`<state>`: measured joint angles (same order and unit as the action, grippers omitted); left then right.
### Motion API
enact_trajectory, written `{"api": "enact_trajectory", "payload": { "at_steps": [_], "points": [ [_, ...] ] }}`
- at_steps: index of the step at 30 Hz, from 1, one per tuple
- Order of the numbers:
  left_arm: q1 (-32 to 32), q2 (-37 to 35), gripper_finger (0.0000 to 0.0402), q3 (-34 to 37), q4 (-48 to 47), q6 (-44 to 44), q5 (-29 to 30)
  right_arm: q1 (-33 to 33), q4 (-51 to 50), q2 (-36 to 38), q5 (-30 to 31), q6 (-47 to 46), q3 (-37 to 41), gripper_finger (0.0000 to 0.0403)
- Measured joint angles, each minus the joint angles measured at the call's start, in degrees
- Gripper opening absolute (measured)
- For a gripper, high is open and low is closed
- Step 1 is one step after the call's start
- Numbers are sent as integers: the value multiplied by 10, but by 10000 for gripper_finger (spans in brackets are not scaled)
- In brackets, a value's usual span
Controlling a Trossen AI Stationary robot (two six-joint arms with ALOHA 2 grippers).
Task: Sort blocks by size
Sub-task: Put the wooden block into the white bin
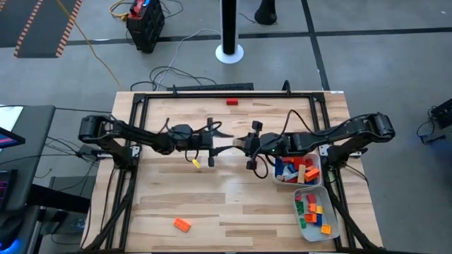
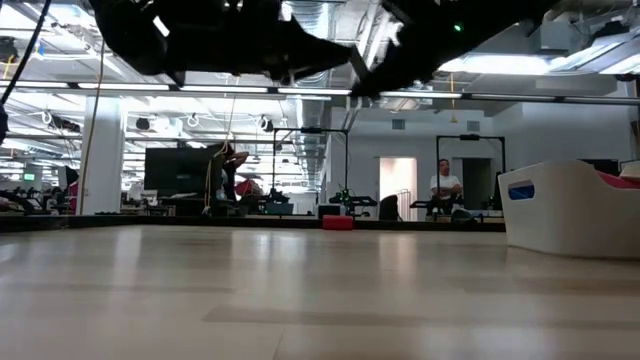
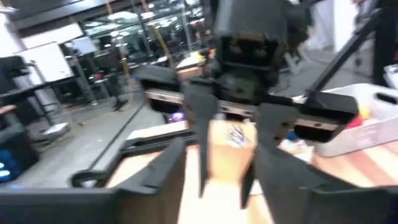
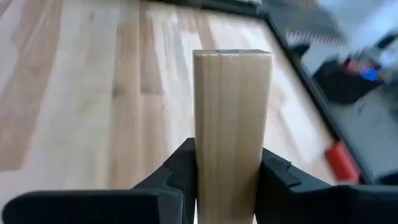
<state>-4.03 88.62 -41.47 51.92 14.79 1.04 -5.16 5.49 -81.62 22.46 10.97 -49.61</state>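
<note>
A tan oblong block [image 4: 231, 112] is held above the middle of the table, with my right gripper [image 4: 229, 171] shut on it. It shows again in the left wrist view as the tan block [image 3: 231, 146]. My left gripper [image 3: 227, 193] faces it from the table's left, open, its fingers on either side of the block's free end; I cannot tell whether they touch. In the high view my left gripper [image 1: 220, 141] and my right gripper [image 1: 247, 144] meet tip to tip. Loose blocks lie on the table: orange [image 1: 182, 224], red [image 1: 232, 101]. My right gripper pinches the tan block's near end [image 4: 208, 177] between its two fingers, one on each long side. The fingers come from the table's right, slanting slightly down, and lie along the block. The block sticks out past the fingertips toward my left gripper, clear of the table.
Two white trays stand at the right: one [image 1: 279, 182] with red, blue and orange blocks, one [image 1: 337, 227] nearer the front with green, red and orange blocks. A tray wall [image 2: 570, 215] rises at the right in the low view. A black frame [image 1: 212, 95] borders the table.
</note>
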Motion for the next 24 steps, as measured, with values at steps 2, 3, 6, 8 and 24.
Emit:
{"api": "enact_trajectory", "payload": {
  "at_steps": [2, 3, 6, 8, 24],
  "points": [
    [-1, -26, 214, 0, -32, 11, 5, -1, -59, 13, 0, -37, -10, 130],
    [-1, -43, 234, -1, -59, 14, 5, -4, -92, 22, 0, -61, -16, 130],
    [5, -100, 277, -1, -181, 24, 3, -23, -197, 50, 1, -150, -42, 130],
    [10, -139, 284, -1, -272, 21, 2, -48, -279, 64, 1, -229, -61, 130],
    [124, -245, 262, 0, -718, -22, -10, -158, -708, 40, -59, -748, -78, 261]
  ]
}}
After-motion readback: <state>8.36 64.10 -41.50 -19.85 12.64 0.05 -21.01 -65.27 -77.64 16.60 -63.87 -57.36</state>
